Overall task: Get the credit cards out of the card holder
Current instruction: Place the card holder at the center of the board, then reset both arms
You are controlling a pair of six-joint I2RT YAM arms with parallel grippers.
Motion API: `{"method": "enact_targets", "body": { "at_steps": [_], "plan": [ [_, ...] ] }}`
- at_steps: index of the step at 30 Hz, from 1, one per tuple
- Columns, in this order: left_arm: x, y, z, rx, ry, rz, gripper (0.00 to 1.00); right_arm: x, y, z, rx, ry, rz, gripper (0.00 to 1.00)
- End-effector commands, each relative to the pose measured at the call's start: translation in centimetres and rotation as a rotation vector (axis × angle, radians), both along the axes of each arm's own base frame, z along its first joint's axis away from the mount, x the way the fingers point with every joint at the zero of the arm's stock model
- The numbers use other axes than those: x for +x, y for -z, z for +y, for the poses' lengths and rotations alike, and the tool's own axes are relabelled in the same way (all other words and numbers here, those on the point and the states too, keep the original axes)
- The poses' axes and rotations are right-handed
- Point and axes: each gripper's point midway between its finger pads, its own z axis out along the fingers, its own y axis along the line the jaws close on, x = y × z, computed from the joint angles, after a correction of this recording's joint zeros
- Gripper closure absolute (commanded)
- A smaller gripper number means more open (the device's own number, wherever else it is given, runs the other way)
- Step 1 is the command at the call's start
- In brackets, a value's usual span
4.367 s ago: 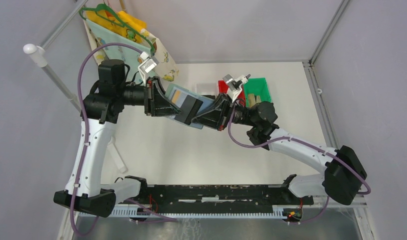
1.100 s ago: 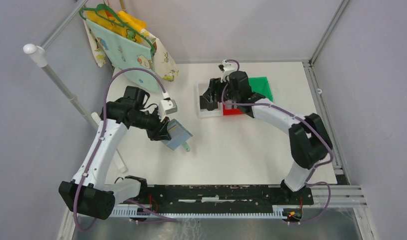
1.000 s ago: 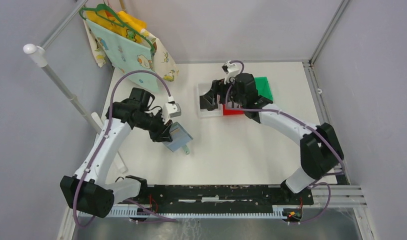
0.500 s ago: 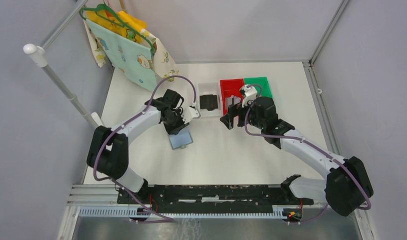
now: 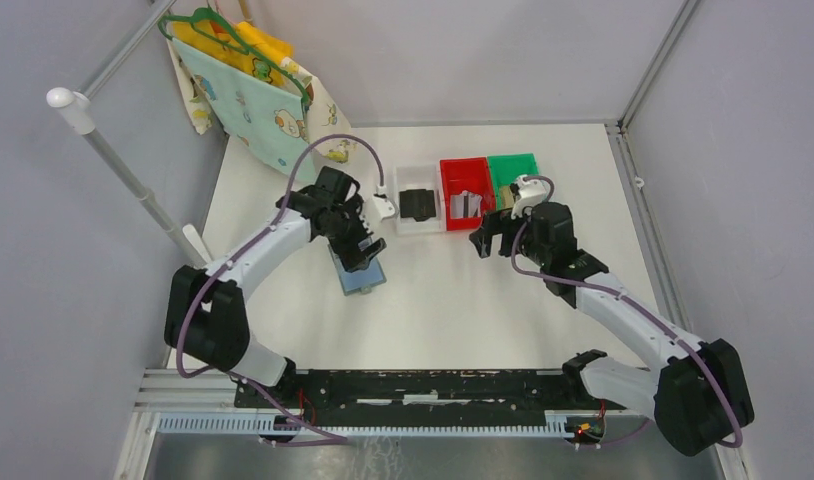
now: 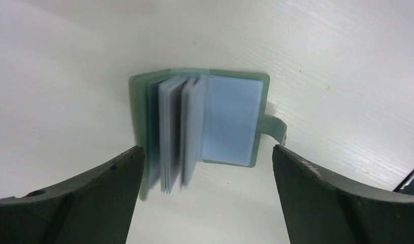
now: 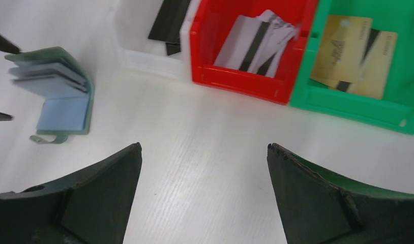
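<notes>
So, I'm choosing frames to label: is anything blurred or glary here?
Left wrist view: the card holder has smeared loose sleeves but a sharp flat page. Right wrist view: slightly soft throughout, with the silver cards in the red bin streaky. Top view: crisp, evenly lit, no glare.

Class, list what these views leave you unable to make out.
- Left wrist: pages of the card holder are blurred and fanned edge-on; whether a card remains inside cannot be told.
- Right wrist: the grey cards overlap, so their count is unclear.
- Right wrist: print on the gold cards is too small.
- Right wrist: the black object is cut off by the top edge.
</notes>
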Motion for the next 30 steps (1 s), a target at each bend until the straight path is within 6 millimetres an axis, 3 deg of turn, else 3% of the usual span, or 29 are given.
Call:
{"method": "enact_targets", "body": {
  "at_steps": [1,3,6,7,9,13,16,22,27,30],
  "plan": [
    [2.8,-6.2,0.3,-0.257,-0.186,-0.017,0.0,1.4,-0.9,-5.5,-0.084,0.256,-0.091,0.02],
    [5.4,-6.6,3.4,-0.31,-0.317,-0.039,0.0,1.3,-0.1,-8.8,-0.159,0.402,-0.101,0.02],
    [8.9,-5.7,9.2,-0.291,-0.512,-0.134,0.0,0.3,1.0,-14.0,-0.249,0.642,-0.127,0.02],
    [9.6,-5.3,11.4,-0.283,-0.57,-0.166,0.0,-0.3,1.3,-15.7,-0.271,0.728,-0.151,0.02],
    [9.9,-3.9,13.6,-0.262,-0.636,-0.2,0.0,-1.6,2.1,-18.5,-0.294,0.865,-0.207,0.02],
    [9.7,-0.9,14.7,-0.324,-0.692,-0.18,0.0,-4.1,3.7,-22.3,-0.374,1.037,-0.295,0.02],
    [10.4,-0.1,15.4,-0.356,-0.719,-0.241,0.0,-5.5,4.2,-24.4,-0.434,1.138,-0.316,0.02],
    [12.0,1.5,16.8,-0.421,-0.81,-0.303,0.0,-6.7,5.6,-26.7,-0.426,1.253,-0.31,0.02],
    [13.9,-0.1,17.9,-0.506,-0.859,-0.382,0.0,-7.7,6.1,-27.7,-0.458,1.259,-0.362,0.02],
    [14.1,-1.2,18.1,-0.576,-0.882,-0.444,0.0,-8.0,6.3,-28.0,-0.518,1.237,-0.369,0.02]
  ]
}}
